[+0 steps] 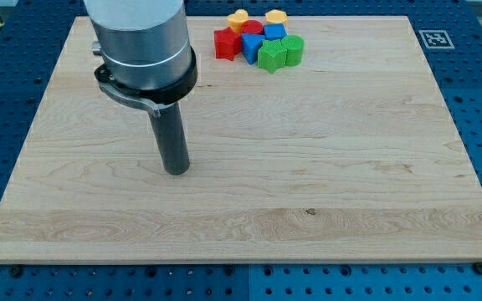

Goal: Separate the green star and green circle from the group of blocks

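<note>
Here the wooden tabletop (308,192) fills most of the frame, and nearly all of it lies bare. The arm is seen in the upper left of the frame, its dark rod coming down so that my tip (176,171) rests on the wood at left of centre. No jaws are fitted, so nothing can be said of them being apart or together; only a plain rod end is shown.

The group of blocks is packed at the top of the frame, right of centre, well apart from my tip. From my tip the two task blocks lie up and to the right, and they sit on the near, lower-right edge of the cluster. The green star (270,56) is found at the bottom of the group, touching the green circle (292,49) just to its right. Both are bright green and squat; the star's points are only roughly made out.

Behind them are crowded a blue block (250,46), a second blue block (274,32), a red block (225,43), another red block (251,28), and two yellow blocks (238,17) (275,17) at the far edge.

It is judged that the greens would best be reached from behind, between them and the blue blocks.
</note>
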Robot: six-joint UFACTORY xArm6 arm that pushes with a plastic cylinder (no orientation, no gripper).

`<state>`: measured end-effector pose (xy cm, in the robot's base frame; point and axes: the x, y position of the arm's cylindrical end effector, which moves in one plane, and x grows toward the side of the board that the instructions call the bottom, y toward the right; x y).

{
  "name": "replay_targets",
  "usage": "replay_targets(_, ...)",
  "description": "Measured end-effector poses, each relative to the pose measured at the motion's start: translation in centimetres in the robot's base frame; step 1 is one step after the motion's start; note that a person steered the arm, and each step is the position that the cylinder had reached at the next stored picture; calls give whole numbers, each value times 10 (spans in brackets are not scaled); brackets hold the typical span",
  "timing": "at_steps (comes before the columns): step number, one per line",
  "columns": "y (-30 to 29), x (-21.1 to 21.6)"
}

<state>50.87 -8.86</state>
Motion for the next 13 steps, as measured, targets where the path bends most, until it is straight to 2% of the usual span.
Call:
replay_targets(5, 2, -2)
replay_targets(6, 45, -51)
replay_targets(7, 96, -121)
replay_targets(8, 115, -148)
replay_targets(10, 101, -154)
replay_targets(12, 99, -173)
replay_targets(13, 100, -196)
